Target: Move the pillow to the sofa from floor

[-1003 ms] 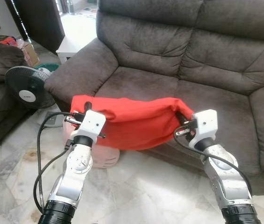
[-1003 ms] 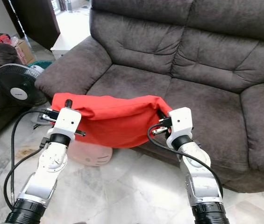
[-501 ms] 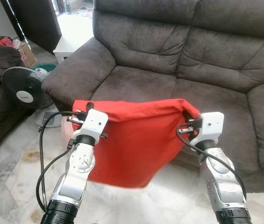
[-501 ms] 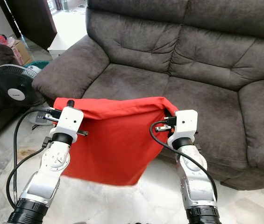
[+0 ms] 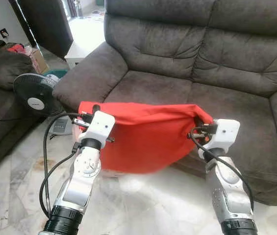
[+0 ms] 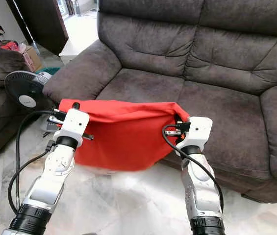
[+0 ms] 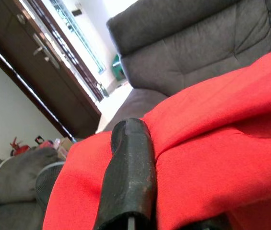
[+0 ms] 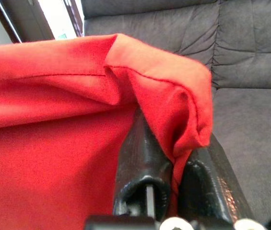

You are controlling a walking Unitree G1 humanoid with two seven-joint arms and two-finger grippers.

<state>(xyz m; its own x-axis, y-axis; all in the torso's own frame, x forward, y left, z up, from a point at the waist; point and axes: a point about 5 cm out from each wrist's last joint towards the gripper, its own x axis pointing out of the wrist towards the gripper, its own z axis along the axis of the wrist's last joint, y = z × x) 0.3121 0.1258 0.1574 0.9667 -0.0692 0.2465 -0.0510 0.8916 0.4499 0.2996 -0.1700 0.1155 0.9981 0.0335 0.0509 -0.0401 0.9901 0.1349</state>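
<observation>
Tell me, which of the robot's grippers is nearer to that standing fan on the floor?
Left. The left gripper holds the red pillow at the corner nearest the fan; the right gripper holds the far corner, beside the sofa.

red pillow, both claws gripping, sofa

The two eye cameras sit up on the robot's head and look forward and down. Both see the same things: the dark sofa, the red pillow in front of it, the fan off to the left, and the pale floor. The right eye looks from just a bit to the side. Each wrist camera looks along its own black fingers, very close to the red cloth, with the sofa behind.
</observation>
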